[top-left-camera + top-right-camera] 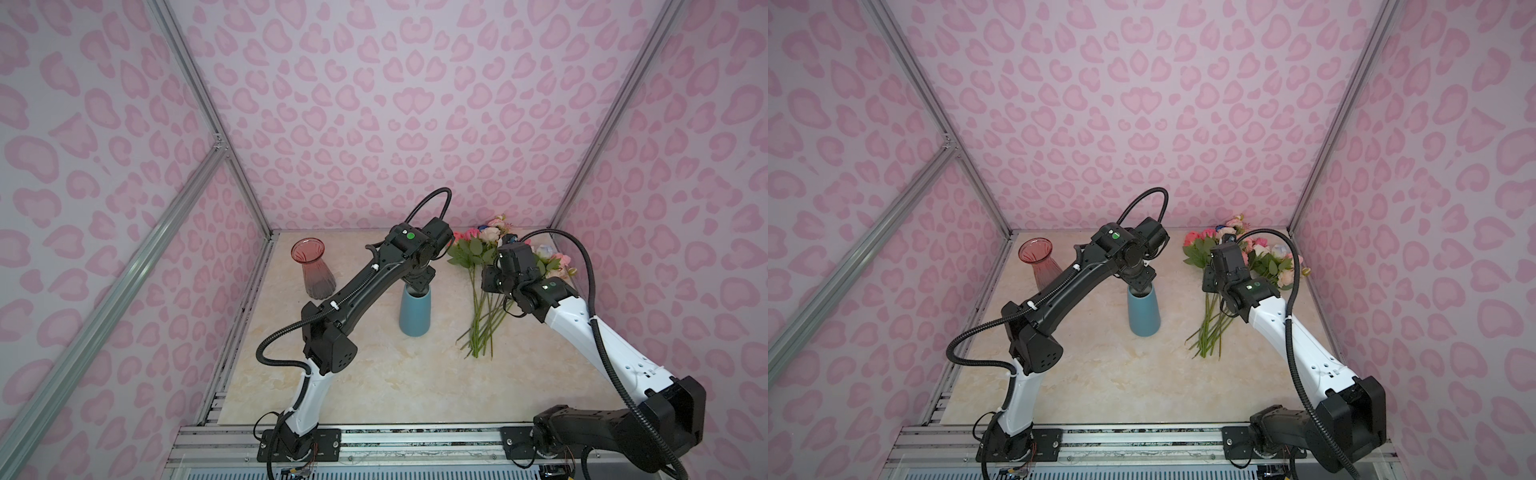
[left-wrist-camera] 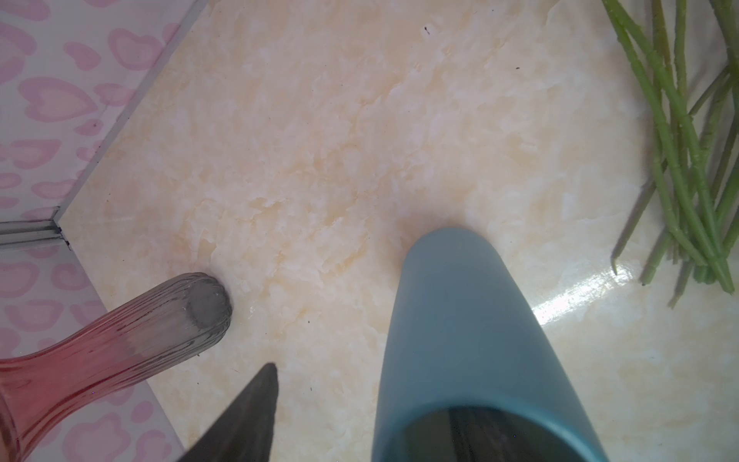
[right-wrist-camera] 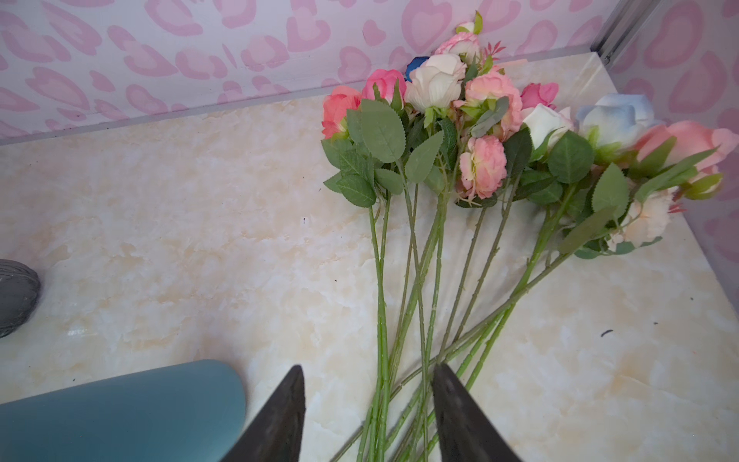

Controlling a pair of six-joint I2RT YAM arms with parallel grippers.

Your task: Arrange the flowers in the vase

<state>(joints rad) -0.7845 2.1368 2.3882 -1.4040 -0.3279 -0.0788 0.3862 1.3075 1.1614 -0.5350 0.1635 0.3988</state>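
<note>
Flowers (image 3: 440, 160) lie bunched on the table (image 1: 353, 374) beside the blue vase (image 1: 414, 316), none yet in it; right gripper (image 3: 368, 366) hovers jaws apart over their stems (image 3: 380, 280), evidently to select one, while left gripper (image 1: 417, 286), jaws parted, sits at the vase's mouth, presumably to steady it.

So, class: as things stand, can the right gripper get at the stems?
Probably yes. The right gripper hangs open over the stems, which lie bare on the table; the blue vase stands off to one side, not in the way.
</note>
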